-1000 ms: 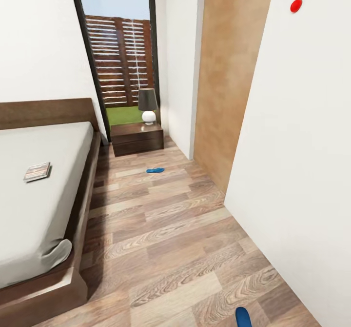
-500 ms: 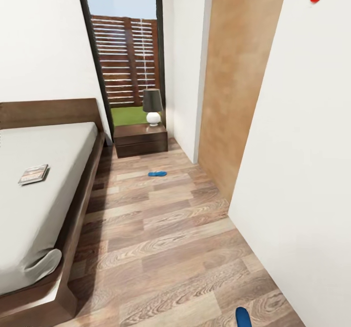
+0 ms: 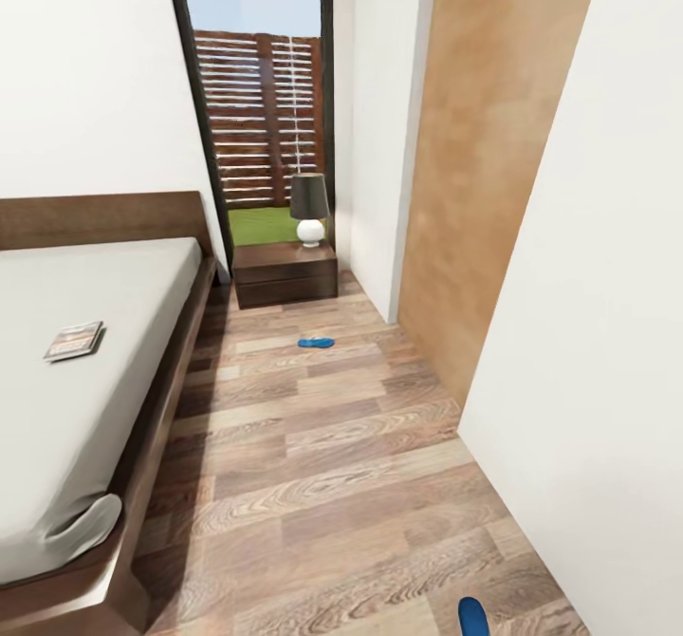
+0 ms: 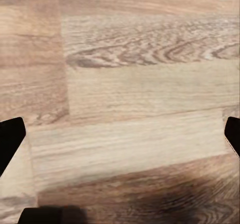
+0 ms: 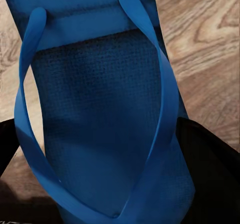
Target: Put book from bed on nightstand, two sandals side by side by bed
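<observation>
The book (image 3: 74, 341) lies flat on the grey mattress of the bed (image 3: 114, 332) at the left of the head view. One blue sandal (image 3: 316, 343) rests on the wood floor in front of the nightstand (image 3: 285, 273). The tip of the other sandal (image 3: 472, 615) shows at the bottom edge of the head view. In the right wrist view that sandal (image 5: 100, 93) hangs between dark fingers (image 5: 212, 159), with my right gripper (image 5: 110, 184) shut on it above the floor. My left gripper (image 4: 120, 139) is open over bare floor planks, with nothing between its fingertips (image 4: 10, 139).
A lamp (image 3: 310, 206) stands on the nightstand, in front of a tall black-framed window (image 3: 261, 95). A tan sliding door (image 3: 484, 171) and a white wall (image 3: 598, 332) close the right side. The floor aisle (image 3: 323, 465) runs between bed frame and wall.
The whole head view has shifted, so the camera has moved: nightstand, lamp and floor sandal now sit further right in the picture. The held sandal's tip keeps its place at the bottom edge.
</observation>
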### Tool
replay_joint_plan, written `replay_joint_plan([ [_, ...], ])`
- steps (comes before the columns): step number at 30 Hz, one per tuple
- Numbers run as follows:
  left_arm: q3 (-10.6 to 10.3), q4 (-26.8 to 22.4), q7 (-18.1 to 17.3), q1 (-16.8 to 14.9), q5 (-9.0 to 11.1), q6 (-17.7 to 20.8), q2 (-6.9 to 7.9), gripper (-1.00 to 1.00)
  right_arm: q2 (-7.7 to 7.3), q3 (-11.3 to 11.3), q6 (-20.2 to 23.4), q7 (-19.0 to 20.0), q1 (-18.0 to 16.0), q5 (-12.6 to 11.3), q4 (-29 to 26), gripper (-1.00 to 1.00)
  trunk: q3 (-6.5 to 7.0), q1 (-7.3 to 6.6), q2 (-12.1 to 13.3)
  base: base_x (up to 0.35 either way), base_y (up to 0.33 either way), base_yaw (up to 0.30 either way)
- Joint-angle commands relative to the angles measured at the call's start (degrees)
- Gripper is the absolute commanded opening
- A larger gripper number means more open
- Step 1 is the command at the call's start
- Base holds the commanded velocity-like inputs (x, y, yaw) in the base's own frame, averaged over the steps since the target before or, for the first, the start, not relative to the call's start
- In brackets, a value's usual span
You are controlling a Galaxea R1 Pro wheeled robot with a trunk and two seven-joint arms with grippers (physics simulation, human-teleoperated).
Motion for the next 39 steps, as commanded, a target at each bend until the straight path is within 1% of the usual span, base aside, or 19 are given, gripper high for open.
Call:
replay_joint_plan([
  [1,0.14,0.09,-0.43,-0.04,0.60,-0.02,0.06,1.00,-0.02,-0.13,-0.14,0.30,-0.08,-0.25,0.19,-1.00,-0.05,0.02,-0.02,0.301,0.000,0.002],
  [14,0.12,0.09,-0.53,-0.04,0.53,-0.02,0.21,1.00,-0.10,-0.14,-0.14,0.30,-0.08,-0.25,0.19,-1.00,-0.05,0.02,-0.02,0.313,0.000,0.002],
  [23,0.12,0.09,-0.52,-0.04,0.52,-0.02,0.21,1.00,-0.10,-0.14,-0.13,0.30,-0.08,-0.25,0.19,-1.00,-0.05,0.02,-0.02,0.312,0.000,0.154],
  [33,0.05,0.09,-0.45,-0.04,0.52,-0.11,0.05,1.00,-0.10,-0.15,-0.14,0.30,-0.08,-0.25,0.19,-1.00,-0.05,0.02,-0.02,0.083,0.000,0.021],
  [39,0.03,0.09,-0.44,-0.04,0.52,-0.11,0.00,1.00,-0.10,-0.14,-0.14,0.30,-0.08,-0.25,0.19,-1.00,-0.05,0.02,-0.02,0.238,-0.064,0.000],
])
